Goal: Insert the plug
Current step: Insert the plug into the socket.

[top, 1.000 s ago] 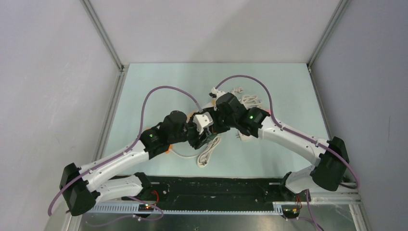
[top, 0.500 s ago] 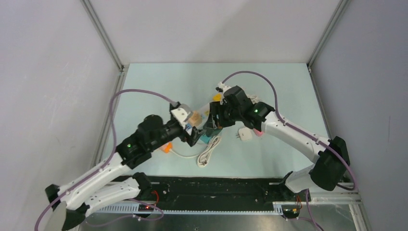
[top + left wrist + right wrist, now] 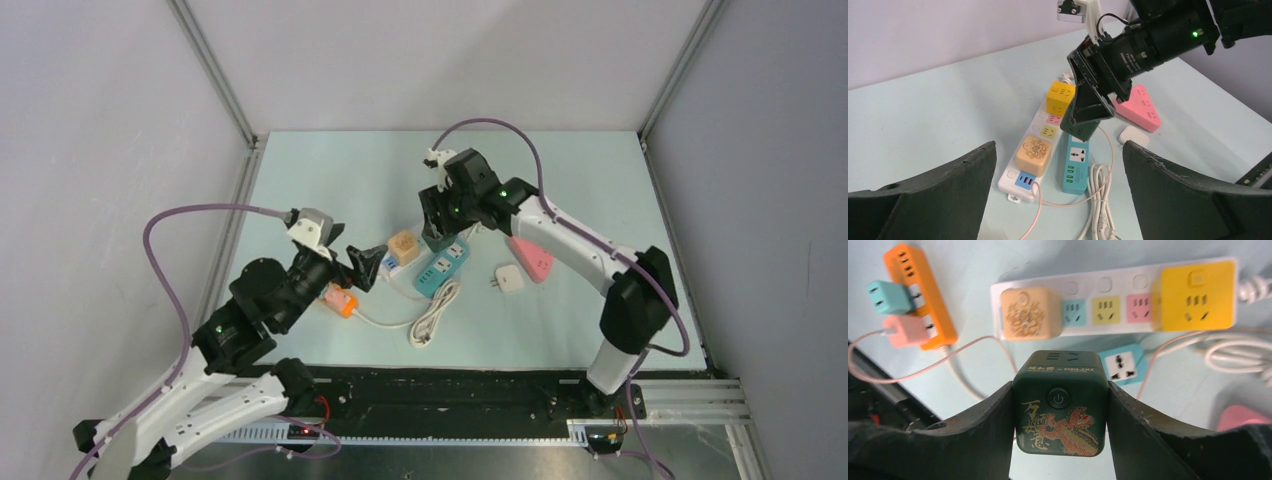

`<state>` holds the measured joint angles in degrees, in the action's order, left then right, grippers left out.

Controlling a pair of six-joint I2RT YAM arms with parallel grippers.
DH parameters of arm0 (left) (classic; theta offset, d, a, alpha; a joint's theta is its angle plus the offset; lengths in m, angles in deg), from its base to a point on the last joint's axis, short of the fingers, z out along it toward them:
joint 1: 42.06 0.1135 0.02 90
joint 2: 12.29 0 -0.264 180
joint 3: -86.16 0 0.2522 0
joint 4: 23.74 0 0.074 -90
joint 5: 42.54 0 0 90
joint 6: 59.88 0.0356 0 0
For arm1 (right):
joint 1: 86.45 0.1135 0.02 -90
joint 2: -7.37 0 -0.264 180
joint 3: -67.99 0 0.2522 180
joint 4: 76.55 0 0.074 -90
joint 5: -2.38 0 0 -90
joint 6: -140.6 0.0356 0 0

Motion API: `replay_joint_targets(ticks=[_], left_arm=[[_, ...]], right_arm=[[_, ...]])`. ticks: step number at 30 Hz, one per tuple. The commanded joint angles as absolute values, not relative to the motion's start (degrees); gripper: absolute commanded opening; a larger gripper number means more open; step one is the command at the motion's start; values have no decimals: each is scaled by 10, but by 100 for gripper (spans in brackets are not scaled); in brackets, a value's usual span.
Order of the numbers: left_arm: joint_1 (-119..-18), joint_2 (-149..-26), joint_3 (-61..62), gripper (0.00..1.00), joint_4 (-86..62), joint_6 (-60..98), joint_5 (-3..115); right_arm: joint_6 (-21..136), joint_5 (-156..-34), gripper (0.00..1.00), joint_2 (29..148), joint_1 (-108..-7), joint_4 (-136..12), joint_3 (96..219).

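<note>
Top view, right claw (image 3: 438,232): it hangs over the far end of the teal strip (image 3: 443,267); its load is lost against the dark fingers.
Top view, left claw (image 3: 367,268): spread wide and empty, left of the white power strip (image 3: 386,260) and apart from it.
Left wrist view, own fingers (image 3: 948,195): two dark pads fill the bottom corners, and their bases are cut off by the frame.
Left wrist view, cube plug (image 3: 1082,126): dark green, pinched in the right claw, tilted above the teal strip and not seated; its prongs cannot be seen.
Left wrist view, white strip: a tan cube (image 3: 1034,154) and a yellow cube (image 3: 1060,97) sit in it; its far end is visible just left of the right claw.
Right wrist view, grip: both fingers (image 3: 983,430) press the cube plug's sides; the dragon print and button face the camera, and the underside is hidden.
Right wrist view, edges: the orange strip (image 3: 923,295) shows at top left, and the pink strip (image 3: 1243,417) is only a blurred corner.
</note>
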<state>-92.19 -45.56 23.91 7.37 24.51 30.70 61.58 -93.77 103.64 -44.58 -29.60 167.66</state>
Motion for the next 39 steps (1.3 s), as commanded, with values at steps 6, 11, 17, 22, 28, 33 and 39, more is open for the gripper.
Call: replay_joint_targets(ticks=[6,11,17,22,28,33,39], left_arm=[[-921,-419,246,100,97,212,230],[-921,-400,246,100,107,202,219],[-921,-395,250,100,107,202,195],[-921,-395,246,100,108,205,193],[-921,-392,252,100,107,205,188],[-921,-393,255,100,108,205,188],[-921,-390,257,100,108,205,185]], right_arm=[[502,-945,0,1182,-485,-247,1848],[475,-978,0,1239,-516,-236,1888],[458,-1033,0,1268,-522,-252,1895],[462,-1038,0,1291,-521,-245,1912],[462,-1010,0,1288,-506,-259,1894],[468,-997,0,1294,-500,-273,1892],[470,-994,0,1304,-497,-280,1890]])
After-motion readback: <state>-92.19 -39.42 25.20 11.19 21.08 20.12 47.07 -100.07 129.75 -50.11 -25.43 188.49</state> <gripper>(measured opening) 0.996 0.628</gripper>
